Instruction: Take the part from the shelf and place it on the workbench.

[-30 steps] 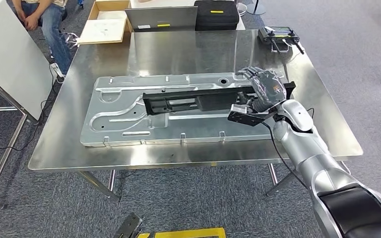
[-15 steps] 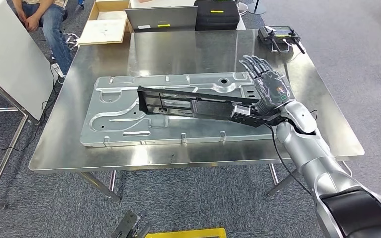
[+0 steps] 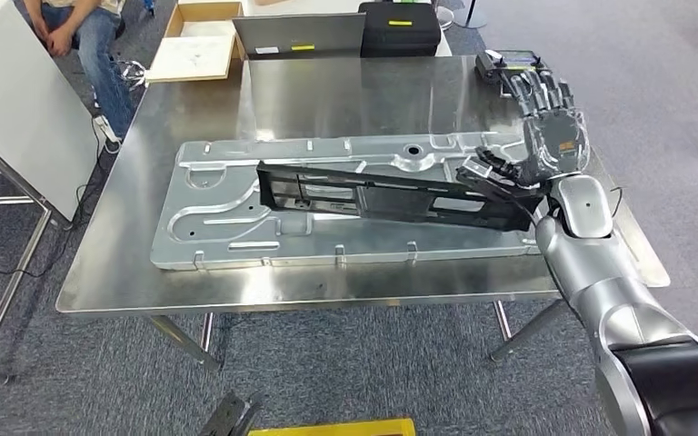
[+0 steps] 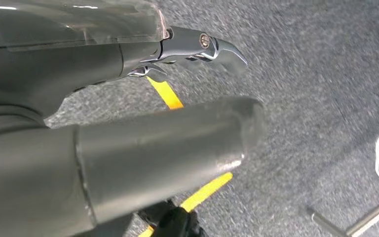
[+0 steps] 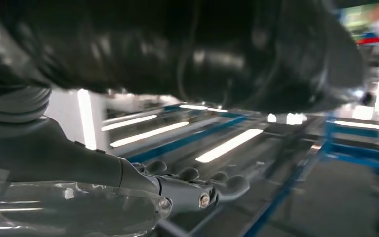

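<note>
The long black slotted plastic part lies on the steel desk; the right robot hand, released, fingers spread, leaves only withdrawing.

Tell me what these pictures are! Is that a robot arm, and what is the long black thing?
Yes, it is a robot with two silver arms. The big picture is from its head, looking down at a shiny metal workbench. A large silver plate lies on it, with the long black part on top. The robot's right hand is at the part's end, its fingers spread; whether it grips is unclear. The other two pictures come from wrist cameras. One shows the left hand above grey carpet. The other is blurry.
</note>
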